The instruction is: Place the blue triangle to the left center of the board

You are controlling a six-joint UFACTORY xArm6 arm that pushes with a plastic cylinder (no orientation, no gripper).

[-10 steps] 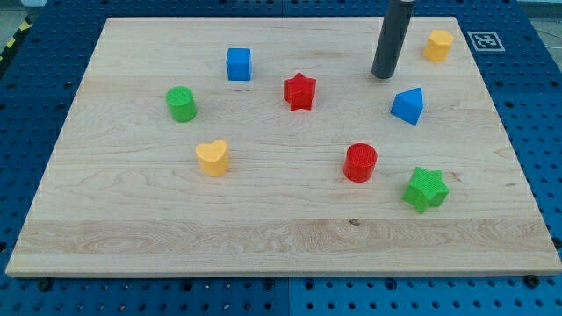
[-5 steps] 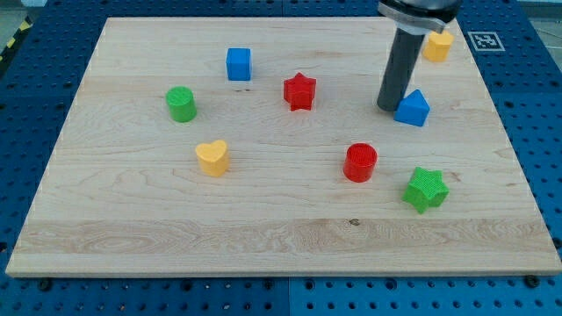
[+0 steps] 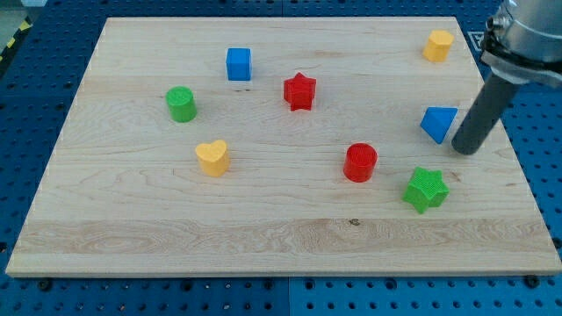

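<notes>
The blue triangle lies on the wooden board near its right edge, a little above mid-height. My tip stands just to the triangle's lower right, close beside it; I cannot tell if they touch. The dark rod rises from there to the view's top right.
A blue cube and a red star sit at upper middle. A green cylinder and a yellow heart are at the left. A red cylinder and a green star lie below the triangle. A yellow block is at top right.
My tip moved from the top of the board down past the triangle's left side, then round to its lower right. The blue triangle shifted to the right and slightly down.
</notes>
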